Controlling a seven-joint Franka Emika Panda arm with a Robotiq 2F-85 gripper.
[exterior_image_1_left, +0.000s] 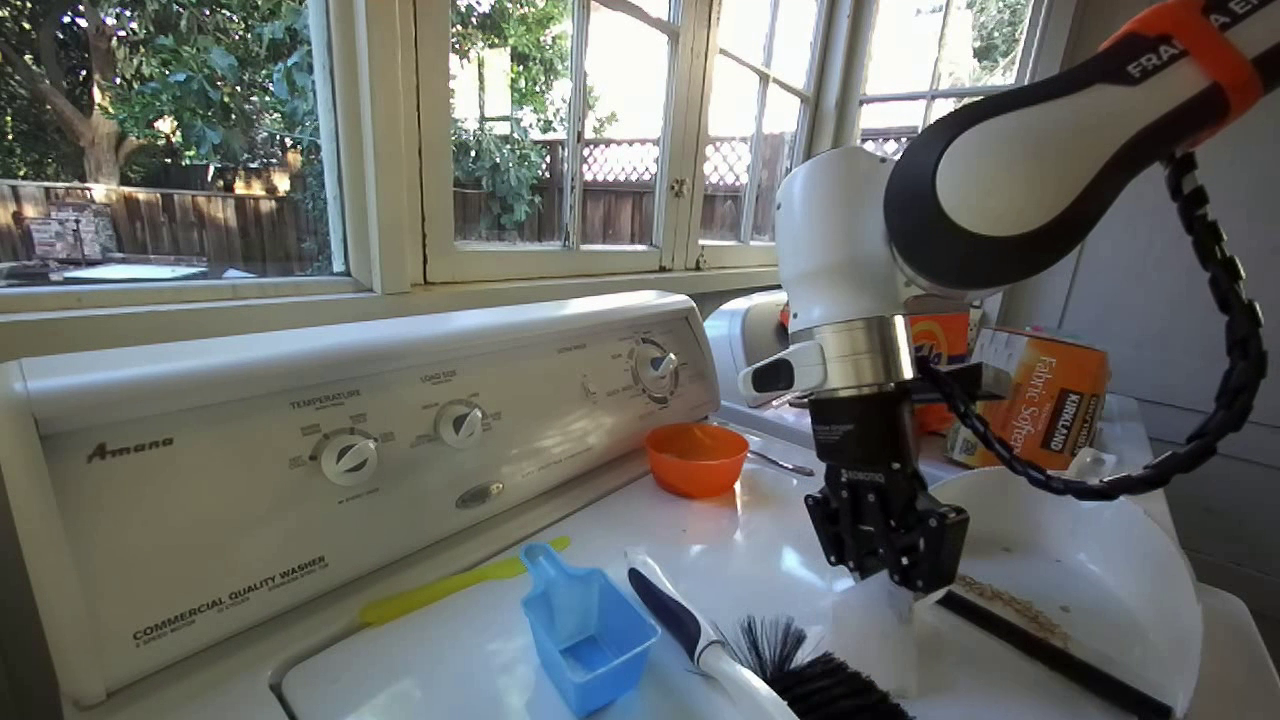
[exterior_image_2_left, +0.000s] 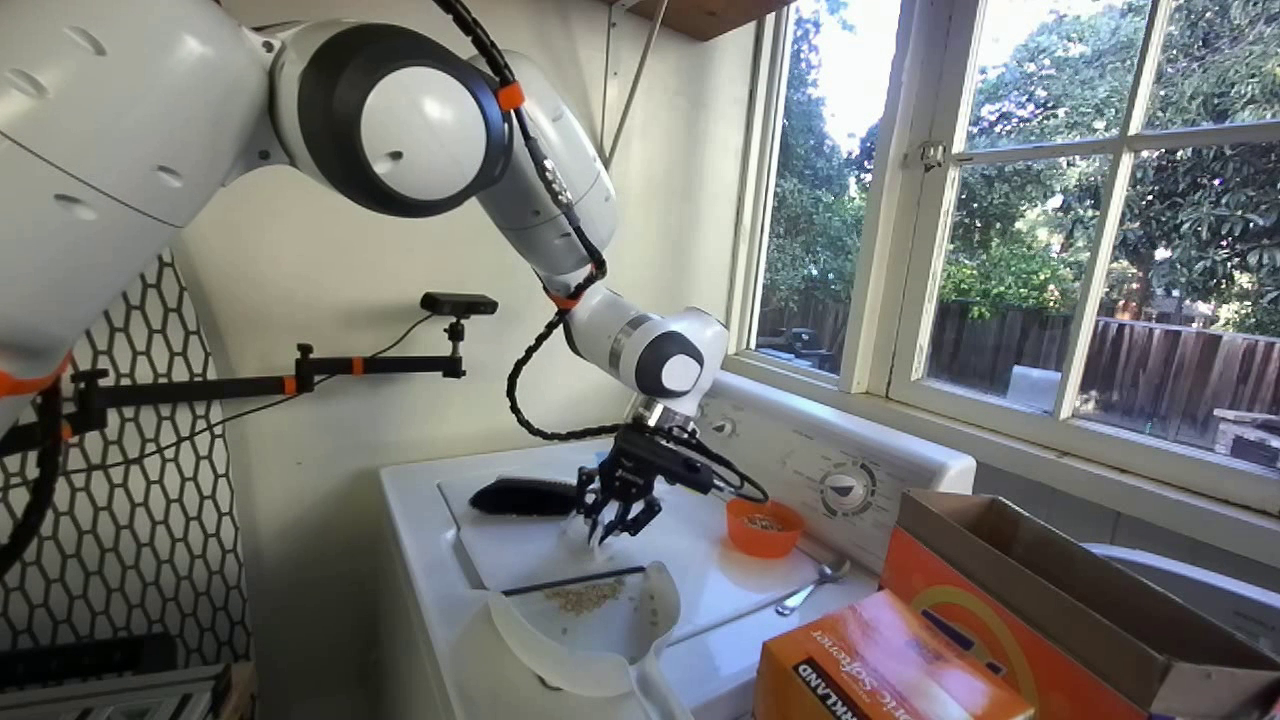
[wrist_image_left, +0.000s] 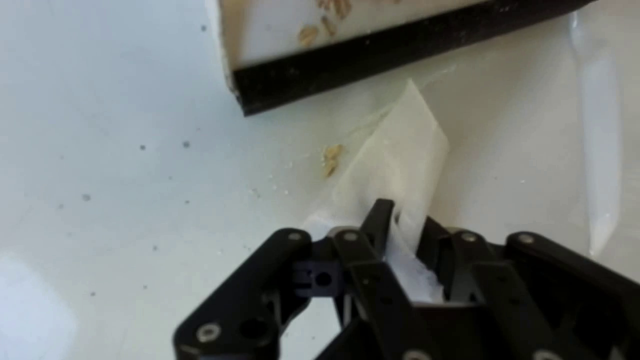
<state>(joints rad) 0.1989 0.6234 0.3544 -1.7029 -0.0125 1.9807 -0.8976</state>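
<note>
Wiping step apparently in hand: gripper (wrist_image_left: 406, 220) clenched on white tissue (wrist_image_left: 402, 150); next move likely calls for a low sweep of stray flakes (wrist_image_left: 331, 159) toward the dustpan (exterior_image_1_left: 1115, 550)

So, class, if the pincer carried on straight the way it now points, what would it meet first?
Most likely the washer's white lid, below the downward-pointing pincer. The white tissue-like sheet in its grip would probably press there first; whether they touch now is unclear.

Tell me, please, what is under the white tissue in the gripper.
The Amana washer lid shows around the white tissue, with oat-like flakes beside it; anything directly underneath is covered.
</note>
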